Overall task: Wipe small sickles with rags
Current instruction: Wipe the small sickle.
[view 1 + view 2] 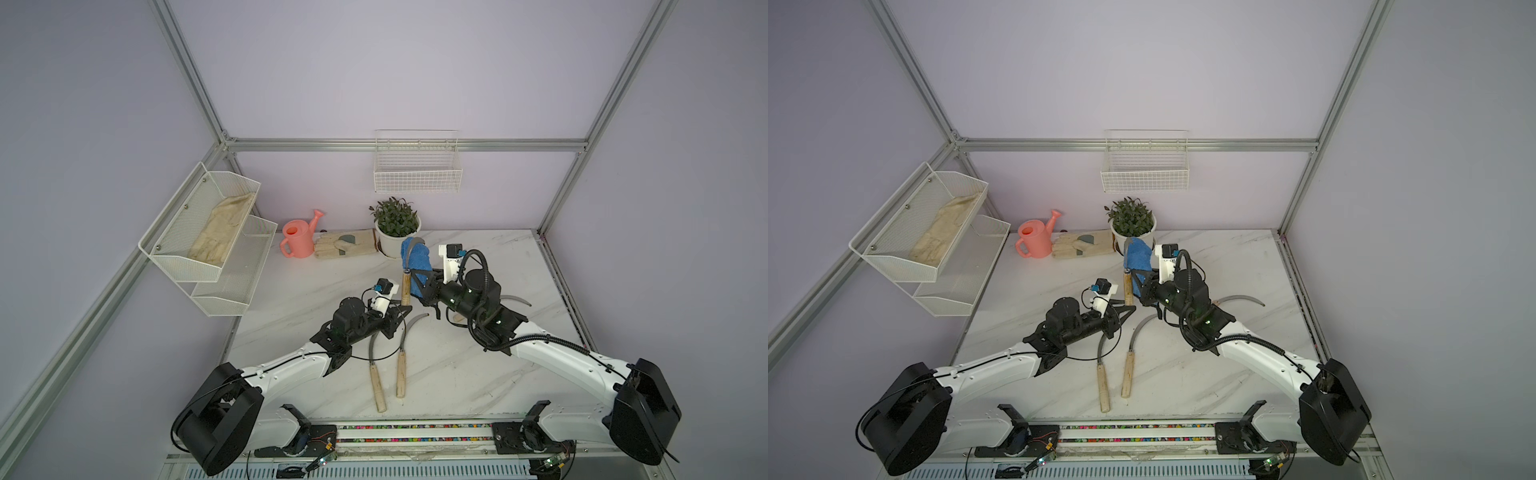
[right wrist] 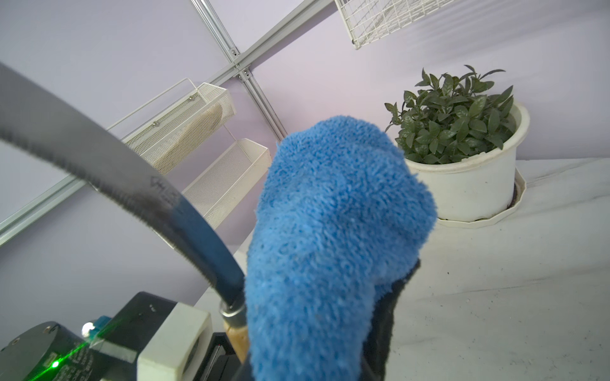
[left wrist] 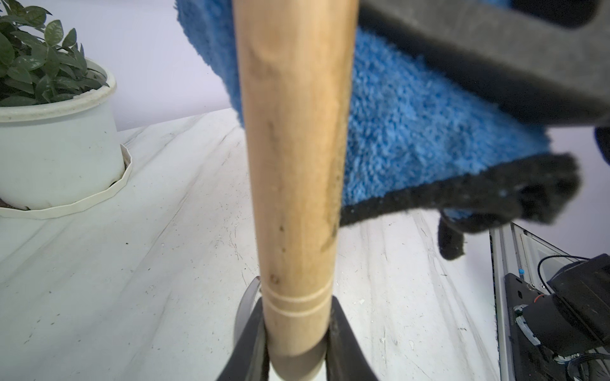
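The upright sickle (image 1: 406, 286) is pinched at its handle by the left pincer (image 1: 405, 308) near the centre of the desk (image 1: 457, 374). The rag (image 1: 415, 257), pinched by the right pincer (image 1: 423, 282), is set against its blade. The sickle pair (image 1: 401, 370) at six o'clock and the lone sickle (image 1: 515, 298) at three o'clock are judged unwiped.

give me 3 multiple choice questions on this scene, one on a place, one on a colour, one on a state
1. Where on the table is the watering can? a) front edge b) back, beside the glove c) right edge
2. What colour is the rag? a) beige b) pink c) blue
3. The left gripper is a) shut on a sickle handle b) open c) shut on the rag

Answers: 1 b, it stands by the glove at the back. 2 c, blue fluff shows in both wrist views. 3 a, it clamps the wooden handle in the left wrist view.
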Motion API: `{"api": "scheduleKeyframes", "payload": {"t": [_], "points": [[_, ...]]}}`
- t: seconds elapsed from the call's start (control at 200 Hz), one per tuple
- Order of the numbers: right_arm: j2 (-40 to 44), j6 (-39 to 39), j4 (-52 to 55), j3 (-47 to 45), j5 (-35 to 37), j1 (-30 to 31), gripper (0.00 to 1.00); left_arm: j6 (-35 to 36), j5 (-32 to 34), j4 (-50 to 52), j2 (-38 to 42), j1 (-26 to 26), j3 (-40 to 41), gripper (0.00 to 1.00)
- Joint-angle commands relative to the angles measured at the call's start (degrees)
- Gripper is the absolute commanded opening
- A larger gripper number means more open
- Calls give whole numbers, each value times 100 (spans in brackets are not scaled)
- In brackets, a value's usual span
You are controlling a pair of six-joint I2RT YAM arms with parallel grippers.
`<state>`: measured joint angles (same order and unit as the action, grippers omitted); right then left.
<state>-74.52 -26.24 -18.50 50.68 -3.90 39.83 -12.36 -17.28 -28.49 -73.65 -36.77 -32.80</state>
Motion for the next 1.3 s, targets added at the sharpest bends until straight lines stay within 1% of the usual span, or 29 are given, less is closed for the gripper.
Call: {"api": "scheduleKeyframes", "payload": {"t": [0.0, 0.19, 0.335, 0.485, 0.705, 0.94, 1.11, 1.295], "points": [[-27, 134, -39, 84, -221, 16, 0, 161, 18, 73, -58, -14, -349, 0], [-175, -191, -533, -678, -578, 56, 0, 195, 171, 142, -16, -14, -359, 0], [-354, -319, -891, -1030, -697, 155, 0, 206, 218, 177, -26, -14, -374, 0], [-350, -273, -759, -837, -795, 161, 0, 203, 328, 252, -80, -10, -425, 0], [61, -70, -253, -271, -448, 147, 0, 242, 509, 348, -115, -19, -471, 0], [201, 168, 153, 245, -232, 139, 0, 272, 629, 409, -129, -23, -486, 0], [67, 254, 70, 66, -317, 139, 0, 287, 633, 415, -137, -22, -500, 0], [-309, -122, -316, -439, -608, 212, 0, 286, 741, 439, -118, -23, -500, 0]]}}
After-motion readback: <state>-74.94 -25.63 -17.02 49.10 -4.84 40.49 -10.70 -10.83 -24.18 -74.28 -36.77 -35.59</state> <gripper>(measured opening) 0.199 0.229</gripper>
